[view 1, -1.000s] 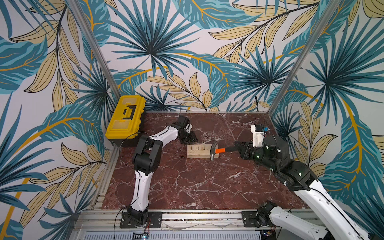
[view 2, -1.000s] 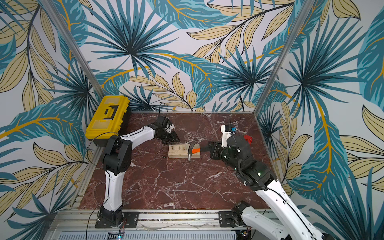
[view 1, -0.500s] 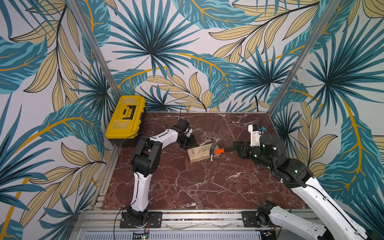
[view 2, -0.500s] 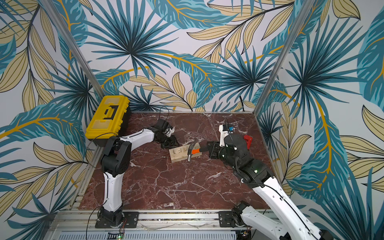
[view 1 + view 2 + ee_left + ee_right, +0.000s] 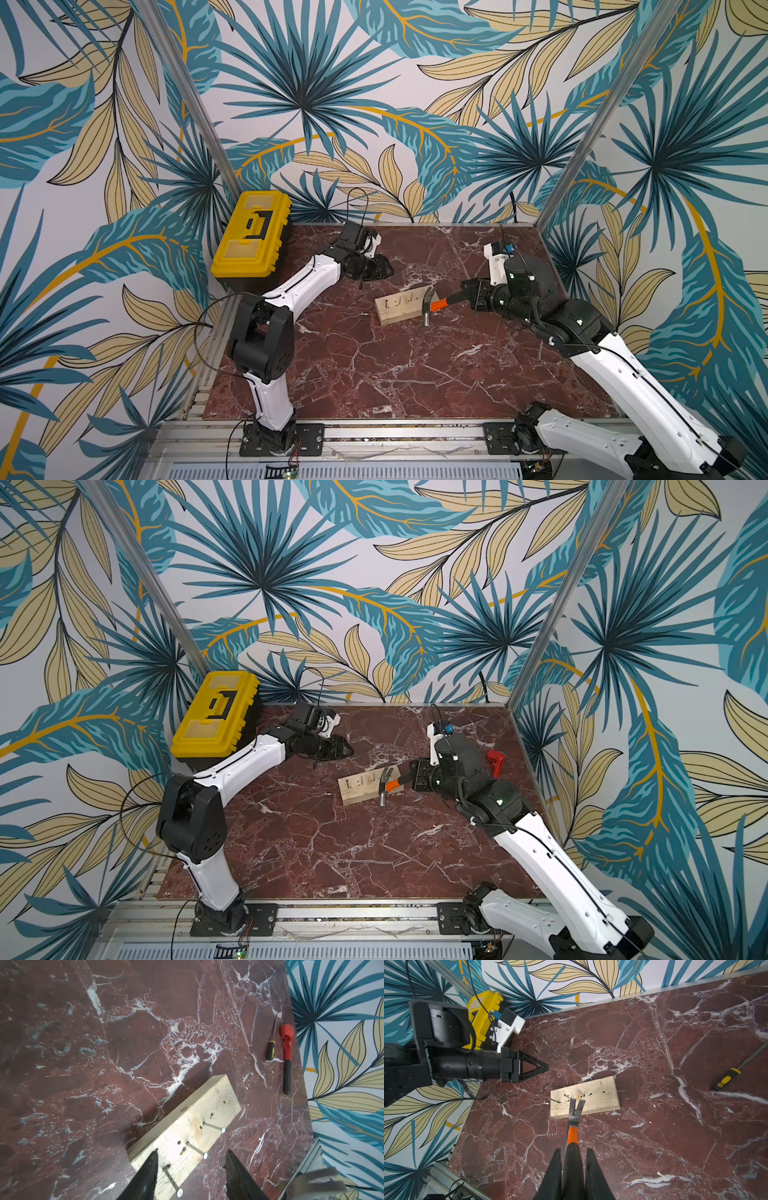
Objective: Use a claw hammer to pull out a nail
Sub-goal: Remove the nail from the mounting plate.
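Note:
The claw hammer [image 5: 429,302] [image 5: 573,1132] has a silver head, an orange shaft and a black handle. My right gripper [image 5: 467,293] [image 5: 574,1150] is shut on that handle. The forked claw rests over the right part of a pale wood block [image 5: 397,311] [image 5: 596,1099]. Three nails stand up from the block, and the nearest nail [image 5: 580,1093] is just beyond the claw's notch. My left gripper [image 5: 386,269] [image 5: 192,1152] hangs open and empty behind and to the left of the block, not touching it.
A yellow toolbox [image 5: 251,239] stands at the back left corner. A red wrench [image 5: 494,762] [image 5: 287,1057] and a yellow-black screwdriver [image 5: 271,1051] [image 5: 726,1078] lie by the right wall. Patterned walls close the table in on three sides.
My left gripper has opened and drawn back from the block's left end. The block tilted half a second ago and now lies flat, slightly turned. The right gripper still holds the hammer over it.

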Controlling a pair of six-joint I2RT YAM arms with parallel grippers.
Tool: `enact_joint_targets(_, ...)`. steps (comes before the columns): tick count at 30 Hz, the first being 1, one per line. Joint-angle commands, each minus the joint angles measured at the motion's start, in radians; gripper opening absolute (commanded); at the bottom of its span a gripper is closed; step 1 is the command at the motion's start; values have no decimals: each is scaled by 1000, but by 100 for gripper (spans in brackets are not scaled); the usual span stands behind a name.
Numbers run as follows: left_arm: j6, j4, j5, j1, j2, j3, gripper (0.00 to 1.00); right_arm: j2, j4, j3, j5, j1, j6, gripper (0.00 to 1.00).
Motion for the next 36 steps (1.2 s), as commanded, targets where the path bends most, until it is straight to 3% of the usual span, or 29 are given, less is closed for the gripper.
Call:
enact_joint_targets(1, 94, -35, -62, -28, -36, -55, 54, 20, 6, 76, 5, -4, -33, 0)
enact_joint_targets(10, 296, -28, -285, -142, -56, -108, 53, 96, -52, 155, -4, -5, -61, 0)
enact_joint_targets(36, 353, 37, -273, -159, 33, -177, 42, 216, -107, 254, -13, -5, -83, 0)
